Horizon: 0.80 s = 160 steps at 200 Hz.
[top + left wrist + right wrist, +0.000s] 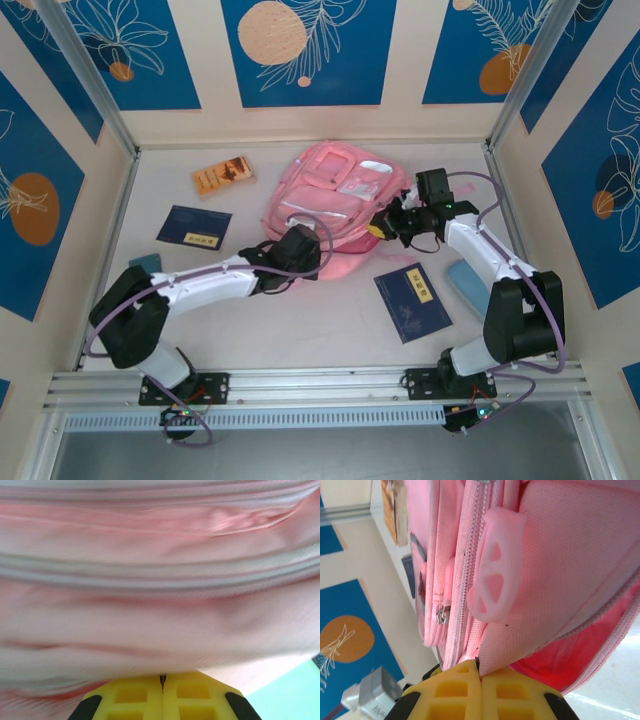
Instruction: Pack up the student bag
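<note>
The student bag [335, 205], a big soft pink backpack, lies in the middle of the table, front pockets up. My left gripper [297, 252] is at its near left edge. In the left wrist view the yellow jaws [162, 676] are shut, their tips buried in the pink fabric [160, 580] with its zip lines. My right gripper [386, 225] is at the bag's right side. Its jaws [480, 667] are shut on the edge of a pink flap [560, 555] beside a zip, under a pale rubber tag [495, 575]; red lining shows underneath.
Two dark blue booklets lie flat, one at left [194, 225] and one near right [413, 300]. An orange book [222, 176] sits at the back left. A teal case [470, 280] lies by the right arm, another teal piece [145, 262] by the left. Walls enclose three sides.
</note>
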Tool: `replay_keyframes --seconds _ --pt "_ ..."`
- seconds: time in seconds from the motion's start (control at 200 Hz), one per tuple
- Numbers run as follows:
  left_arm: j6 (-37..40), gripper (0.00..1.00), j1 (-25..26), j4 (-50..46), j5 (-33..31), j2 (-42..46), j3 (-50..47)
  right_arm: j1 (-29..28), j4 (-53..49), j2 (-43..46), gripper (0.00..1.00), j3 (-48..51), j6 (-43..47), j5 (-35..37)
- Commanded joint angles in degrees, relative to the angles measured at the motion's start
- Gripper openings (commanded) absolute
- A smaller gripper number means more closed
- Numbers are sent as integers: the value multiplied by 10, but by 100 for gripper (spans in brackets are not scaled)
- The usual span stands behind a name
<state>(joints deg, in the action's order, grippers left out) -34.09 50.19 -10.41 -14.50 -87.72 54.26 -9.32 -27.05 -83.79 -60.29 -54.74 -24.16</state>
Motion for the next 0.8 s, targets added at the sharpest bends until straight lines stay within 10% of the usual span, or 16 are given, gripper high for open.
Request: replay_keyframes --seconds 0.0,0.215,0.35,0.53,0.795 --pt "25 0 -22 -17 -16 42 -28 33 -19 15 0 8 39 14" --pt "64 0 -29 27 69 37 -25 40 -8 -9 1 9 50 -16" --pt "82 0 -23 37 116 25 0 41 -44 17 45 21 33 24" --pt "93 0 -5 44 155 8 26 22 -102 87 72 51 -6 94" --pt "102 0 18 56 195 -36 60 -102 -56 140 76 124 -167 120"
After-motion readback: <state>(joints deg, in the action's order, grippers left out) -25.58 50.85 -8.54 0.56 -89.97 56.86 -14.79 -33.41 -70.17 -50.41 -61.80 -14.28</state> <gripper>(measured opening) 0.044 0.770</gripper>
